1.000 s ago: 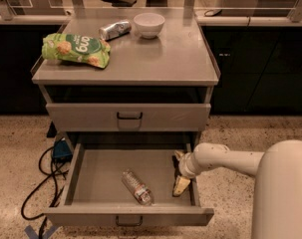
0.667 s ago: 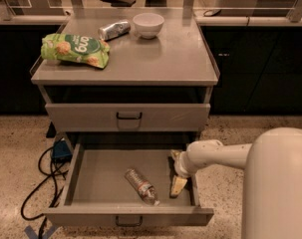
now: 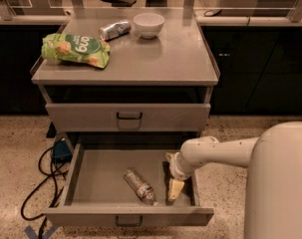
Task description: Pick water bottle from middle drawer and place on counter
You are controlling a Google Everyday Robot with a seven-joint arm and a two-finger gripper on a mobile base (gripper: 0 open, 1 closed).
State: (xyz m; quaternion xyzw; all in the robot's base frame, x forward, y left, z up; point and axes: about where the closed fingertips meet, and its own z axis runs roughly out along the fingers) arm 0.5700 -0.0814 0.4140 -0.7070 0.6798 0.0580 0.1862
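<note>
While the drawer [image 3: 93, 169] stands pulled out at the bottom of the cabinet, the gripper [image 3: 172, 175] hangs inside its right-hand part, reaching in from the pale arm [image 3: 218, 151] that comes from the robot's body on the right. Its two fingers are spread wide, one pointing toward the back of the drawer and the other toward the front, with nothing between them. The water bottle [image 3: 139, 185] lies on its side on the drawer floor just to the left of the gripper, set at a slant, with one end toward the drawer's front panel; it is near the front finger but apart from it. Above the gripper is a closed drawer [image 3: 90, 117] with a dark handle, and higher up lies the counter [image 3: 163, 59]. On the counter, up and to the left of the gripper, lies a green snack bag [image 3: 75, 50]; farther back are a metal can [image 3: 114, 30] on its side and a white bowl [image 3: 148, 24], just beside each other. Far to the left of the gripper, on the speckled floor beside the cabinet, a black cable [image 3: 38, 183] loops.
</note>
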